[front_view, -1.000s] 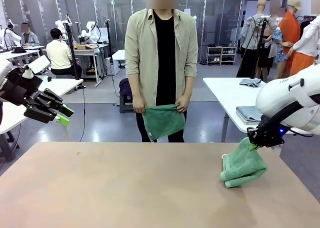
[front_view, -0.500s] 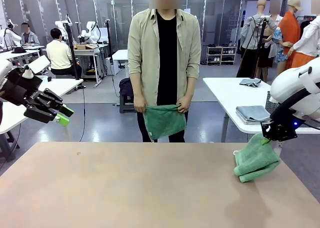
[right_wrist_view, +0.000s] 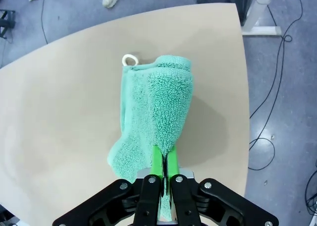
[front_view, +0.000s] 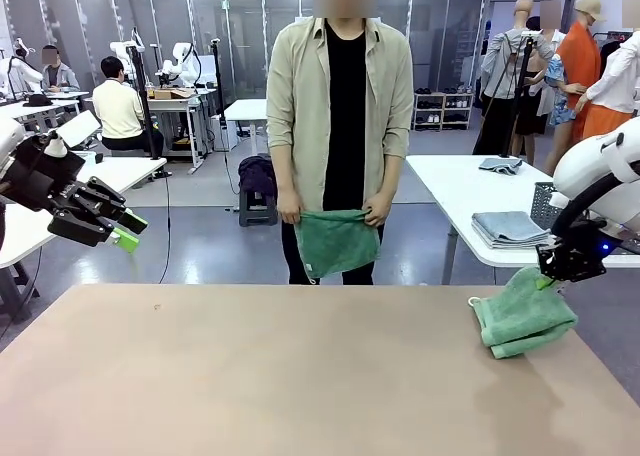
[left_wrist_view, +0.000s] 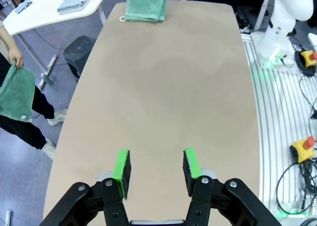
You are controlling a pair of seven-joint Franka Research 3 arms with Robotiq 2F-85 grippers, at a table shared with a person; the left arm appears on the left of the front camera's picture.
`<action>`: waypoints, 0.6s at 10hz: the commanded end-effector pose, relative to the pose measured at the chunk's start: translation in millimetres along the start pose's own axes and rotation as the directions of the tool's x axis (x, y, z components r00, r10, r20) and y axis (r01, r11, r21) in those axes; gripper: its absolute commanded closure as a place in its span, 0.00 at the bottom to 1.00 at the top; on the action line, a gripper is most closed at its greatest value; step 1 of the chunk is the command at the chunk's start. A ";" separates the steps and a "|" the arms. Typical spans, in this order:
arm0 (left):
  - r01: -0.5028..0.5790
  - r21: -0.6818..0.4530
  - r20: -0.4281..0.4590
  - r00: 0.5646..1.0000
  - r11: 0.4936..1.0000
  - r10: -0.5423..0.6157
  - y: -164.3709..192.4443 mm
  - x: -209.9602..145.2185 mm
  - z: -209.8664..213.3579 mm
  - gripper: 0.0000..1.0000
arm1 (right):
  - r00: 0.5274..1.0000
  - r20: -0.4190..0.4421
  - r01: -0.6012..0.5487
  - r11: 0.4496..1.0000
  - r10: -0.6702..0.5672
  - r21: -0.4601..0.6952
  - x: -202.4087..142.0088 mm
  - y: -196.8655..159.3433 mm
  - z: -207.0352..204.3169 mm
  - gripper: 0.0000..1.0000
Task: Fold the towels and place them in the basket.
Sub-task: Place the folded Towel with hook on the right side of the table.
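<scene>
A folded mint-green towel [front_view: 522, 321] hangs at the table's right edge, its lower end touching the tabletop. My right gripper [front_view: 562, 272] is shut on its upper corner. In the right wrist view the gripper [right_wrist_view: 164, 162] pinches the towel [right_wrist_view: 156, 104], whose white loop [right_wrist_view: 129, 60] points away. My left gripper [front_view: 118, 232] hovers open at the far left, off the table, with nothing between its pads [left_wrist_view: 122, 167]. In the left wrist view the held towel [left_wrist_view: 145, 5] shows far off. The person holds a second towel [front_view: 335, 241] in both hands. A dark mesh basket [front_view: 543, 205] stands on the white side table, partly hidden by my right arm.
Behind my right arm, a white side table [front_view: 455, 181] carries grey-blue folded cloths [front_view: 508, 227]. The brown tabletop [front_view: 280, 376] stretches wide between my arms. The person stands at the far edge, in the middle.
My right gripper has carried the folded towel rightwards to the table's right edge. The person has shifted a little to the right, holding the other towel. My left gripper has stayed still.
</scene>
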State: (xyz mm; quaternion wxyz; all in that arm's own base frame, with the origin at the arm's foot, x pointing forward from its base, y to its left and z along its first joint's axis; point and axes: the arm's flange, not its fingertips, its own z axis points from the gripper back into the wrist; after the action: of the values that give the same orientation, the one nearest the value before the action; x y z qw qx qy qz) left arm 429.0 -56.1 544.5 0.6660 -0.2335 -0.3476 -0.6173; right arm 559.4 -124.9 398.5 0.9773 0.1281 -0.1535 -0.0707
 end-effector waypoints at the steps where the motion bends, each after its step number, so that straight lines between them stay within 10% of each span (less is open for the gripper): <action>1: 0.005 0.005 0.015 1.000 1.000 -0.005 -0.9 1.1 0.1 0.44 | 0.999 0.020 -0.030 0.999 0.029 0.018 17.0 -12.7 -6.0 0.96; 6: 0.005 0.005 0.015 1.000 1.000 -0.005 -0.9 1.1 0.1 0.44 | 1.000 -0.005 0.005 0.999 -0.005 0.033 30.0 -26.3 -19.7 0.96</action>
State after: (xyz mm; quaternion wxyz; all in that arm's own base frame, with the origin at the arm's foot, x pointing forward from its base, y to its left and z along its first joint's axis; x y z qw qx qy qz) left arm 429.0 -56.1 544.5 0.6660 -0.2335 -0.3476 -0.6173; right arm 585.1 -147.5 382.8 0.9766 0.1283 -0.1526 -0.0812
